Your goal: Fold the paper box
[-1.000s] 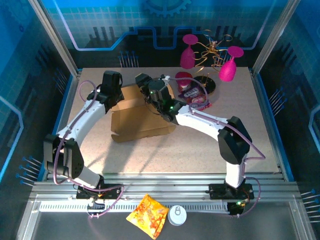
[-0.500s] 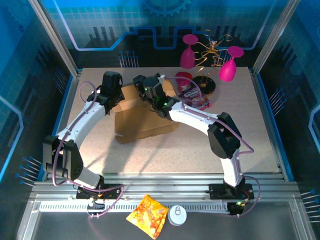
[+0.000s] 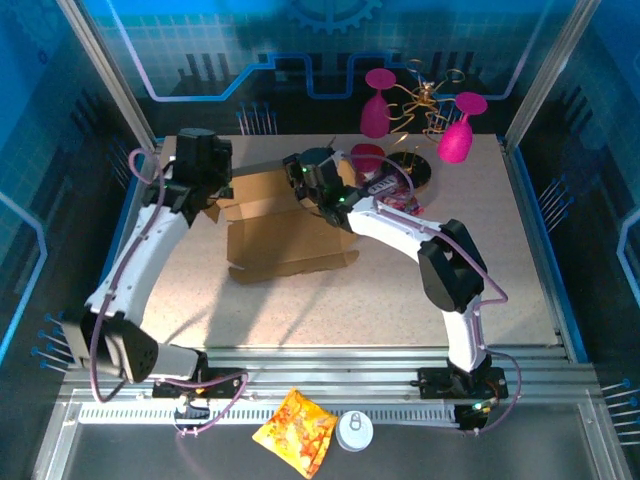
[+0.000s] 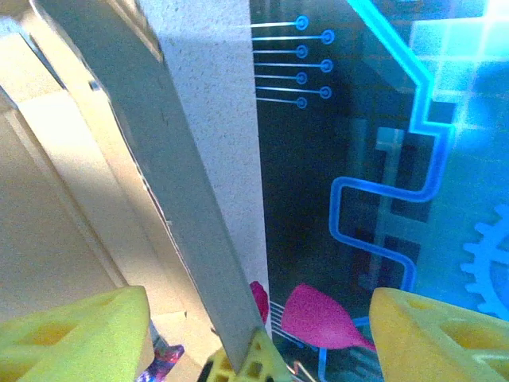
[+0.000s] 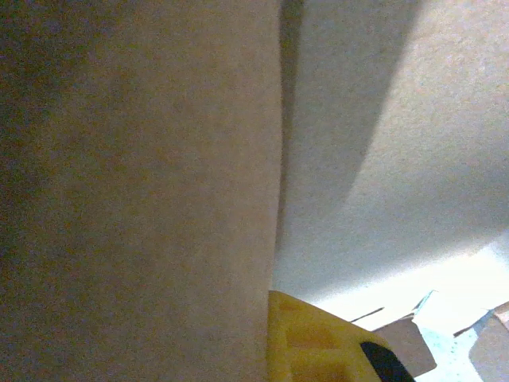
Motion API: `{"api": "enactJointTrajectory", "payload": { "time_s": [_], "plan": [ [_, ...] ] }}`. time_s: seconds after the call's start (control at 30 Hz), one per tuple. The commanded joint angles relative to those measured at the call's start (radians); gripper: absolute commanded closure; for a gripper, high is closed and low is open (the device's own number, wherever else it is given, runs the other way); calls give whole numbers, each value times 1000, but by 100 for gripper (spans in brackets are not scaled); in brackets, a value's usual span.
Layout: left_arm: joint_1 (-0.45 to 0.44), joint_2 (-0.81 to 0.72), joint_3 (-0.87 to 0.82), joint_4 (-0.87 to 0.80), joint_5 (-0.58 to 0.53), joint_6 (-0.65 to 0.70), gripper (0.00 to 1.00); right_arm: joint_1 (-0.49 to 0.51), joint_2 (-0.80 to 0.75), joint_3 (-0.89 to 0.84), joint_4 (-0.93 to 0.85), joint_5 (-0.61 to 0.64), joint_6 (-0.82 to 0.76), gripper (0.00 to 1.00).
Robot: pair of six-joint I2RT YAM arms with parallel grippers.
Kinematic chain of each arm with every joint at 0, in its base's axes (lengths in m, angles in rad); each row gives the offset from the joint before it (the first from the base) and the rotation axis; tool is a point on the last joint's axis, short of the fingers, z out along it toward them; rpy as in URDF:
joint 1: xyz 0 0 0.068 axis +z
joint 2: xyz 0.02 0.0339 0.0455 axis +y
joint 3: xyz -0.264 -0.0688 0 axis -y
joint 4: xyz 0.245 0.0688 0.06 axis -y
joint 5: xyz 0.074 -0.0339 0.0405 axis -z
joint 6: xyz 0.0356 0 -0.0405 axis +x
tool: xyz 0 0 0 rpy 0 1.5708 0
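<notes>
The paper box (image 3: pixel 285 235) is a brown cardboard mailer lying open on the table's left-centre, with its rear flaps raised. My right gripper (image 3: pixel 300 172) is at the box's back wall and is shut on an upright flap. In the right wrist view that flap (image 5: pixel 135 191) covers the left half, pressed against one yellow finger (image 5: pixel 318 342). My left gripper (image 3: pixel 212 190) hovers off the box's back left corner. Its yellow fingers (image 4: pixel 75 334) stand wide apart, open, with a flap (image 4: pixel 183 159) seen edge-on between them and untouched.
Two pink goblets (image 3: pixel 378 100) (image 3: pixel 458 135) and a gold wire ornament (image 3: pixel 425 98) stand at the back. A black disc (image 3: pixel 412 170) and a colourful packet (image 3: pixel 392 198) lie right of the box. An orange snack packet (image 3: pixel 295 430) and a white lid (image 3: pixel 354 430) sit on the front rail.
My left gripper has let go of the box, opened and risen. My right gripper has closed on the rear flap. The box has shifted slightly.
</notes>
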Motion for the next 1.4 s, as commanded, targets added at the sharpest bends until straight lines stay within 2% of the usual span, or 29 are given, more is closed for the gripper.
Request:
{"api": "enactJointTrajectory", "payload": {
  "time_s": [0.0,0.07,0.17,0.27,0.37,0.43,0.73,1.13,1.37],
  "plan": [
    [69,-54,17,-133,114,179,29,-28,-46,-33,18,-69,53,100],
    [132,-54,20,-117,164,262,40,-36,-53,-44,26,-96,67,100],
    [234,9,74,-128,296,414,48,-44,-73,-44,-19,-124,74,100],
    [289,77,120,-135,386,562,49,-56,-83,-44,-42,-160,88,100],
    [309,129,122,-84,477,617,50,-68,-83,-29,-83,-201,89,100],
    [309,169,139,-107,493,646,51,-73,-85,-29,-96,-206,91,100],
    [300,195,79,-70,537,637,48,-89,-85,-29,-93,-220,93,100],
    [293,160,52,-184,488,638,45,-99,-54,-13,-75,-252,106,100],
    [268,175,21,-127,549,574,46,-102,-46,-7,-82,-255,103,100]
  ]
}}
